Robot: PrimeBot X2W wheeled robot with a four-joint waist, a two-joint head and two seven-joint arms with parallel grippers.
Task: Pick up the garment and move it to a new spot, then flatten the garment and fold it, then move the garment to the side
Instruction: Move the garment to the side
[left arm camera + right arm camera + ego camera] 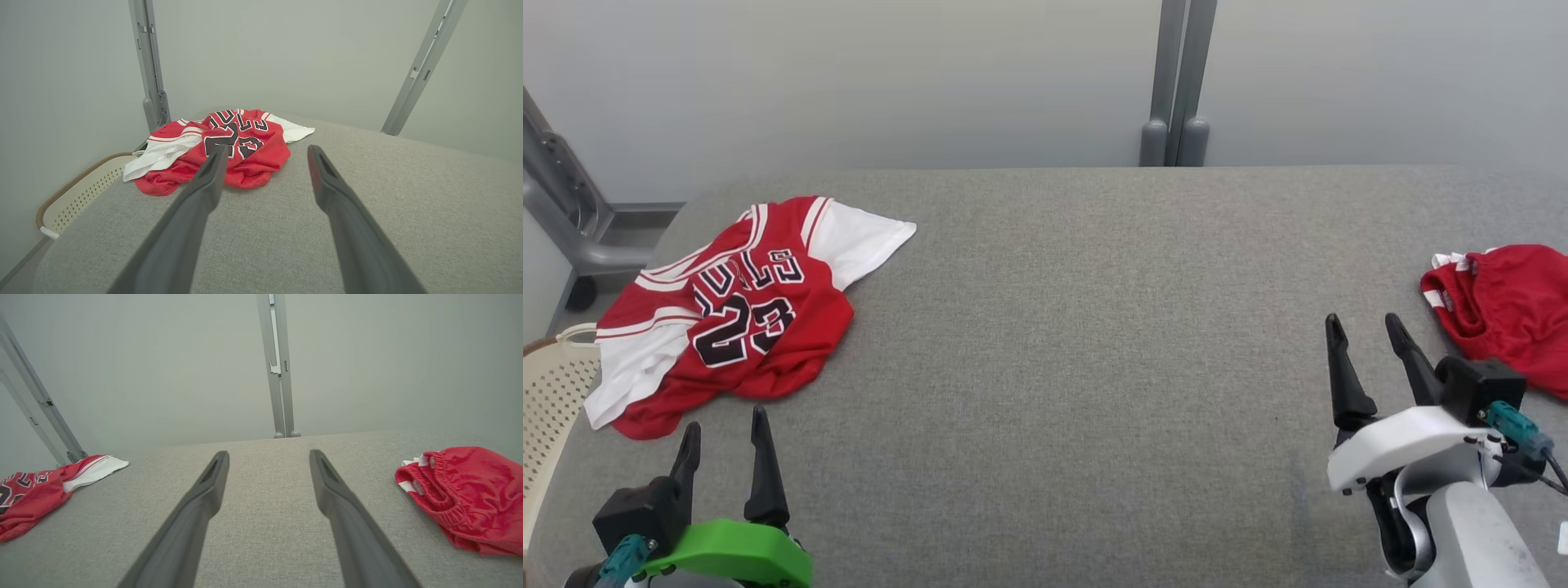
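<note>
Jersey (735, 314) lay crumpled by the bench's (1094, 343) left edge; left fingers (764, 474) and right fingers (1343, 376) stood open, empty; a shallow pinch might lift one layer and drag it overboard.

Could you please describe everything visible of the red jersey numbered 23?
The red mesh-like basketball jersey has white sleeves, red-and-white striped trim and black, white-edged lettering above a 23. It lies crumpled and unfolded, print up, on the left side of the grey fabric-covered table, its lower white sleeve reaching the table's left edge beside a cream perforated basket. Nothing lies on it.
</note>
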